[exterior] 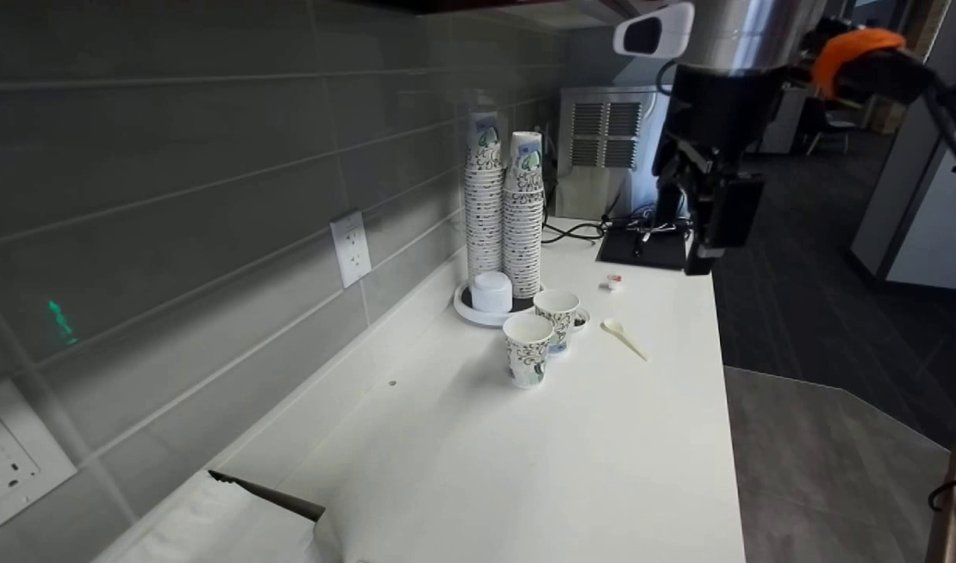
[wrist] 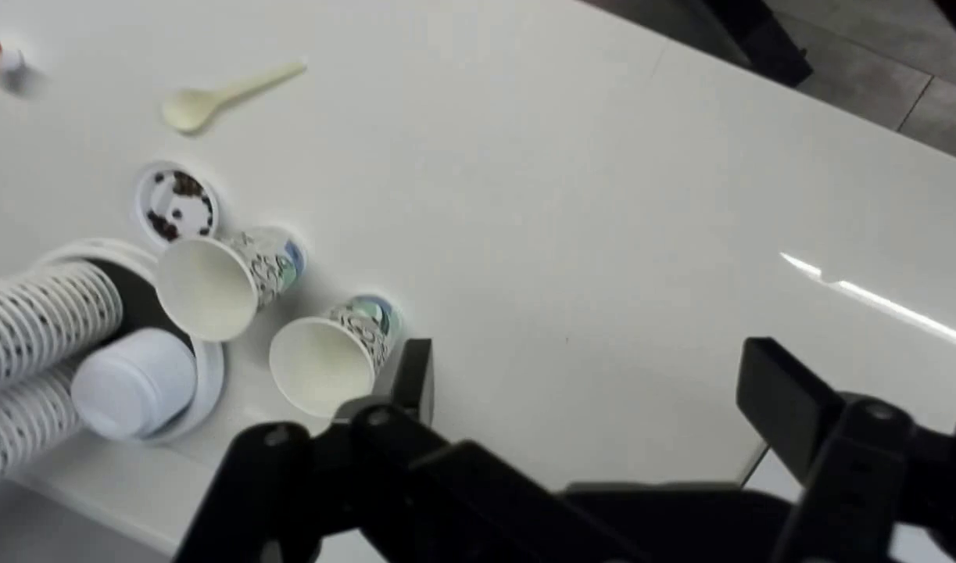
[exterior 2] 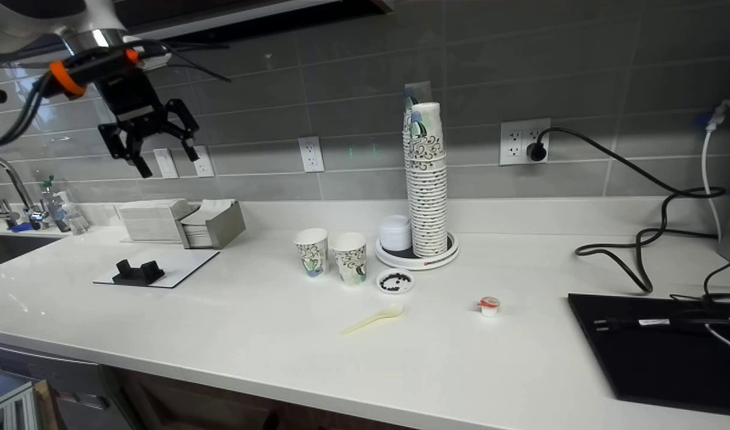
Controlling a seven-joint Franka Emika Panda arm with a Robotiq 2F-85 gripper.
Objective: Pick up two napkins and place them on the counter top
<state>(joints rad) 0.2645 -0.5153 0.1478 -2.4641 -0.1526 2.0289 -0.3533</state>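
Note:
White napkins (exterior 2: pixel 153 221) lie stacked in a grey holder against the wall in an exterior view; a second stack (exterior 2: pixel 208 214) beside them has a rumpled top sheet. White paper (exterior: pixel 220 524) at the near corner shows in an exterior view, partly cut off. No separate loose napkin shows on the white counter top (exterior 2: pixel 251 316), which also shows in the wrist view (wrist: pixel 563 195). My gripper (exterior 2: pixel 169 161) hangs in the air above the counter, apart from the napkin holder. In the wrist view the jaws (wrist: pixel 591 379) are wide open with nothing between them.
Two speckled paper cups (exterior 2: pixel 312 252) (exterior 2: pixel 350 258) stand near a tray with tall cup stacks (exterior 2: pixel 428 191). A spoon (exterior 2: pixel 373 318), a small lid (exterior 2: pixel 394 280) and a creamer (exterior 2: pixel 489 306) lie nearby. A white board (exterior 2: pixel 179 263) holds a black block (exterior 2: pixel 139 273).

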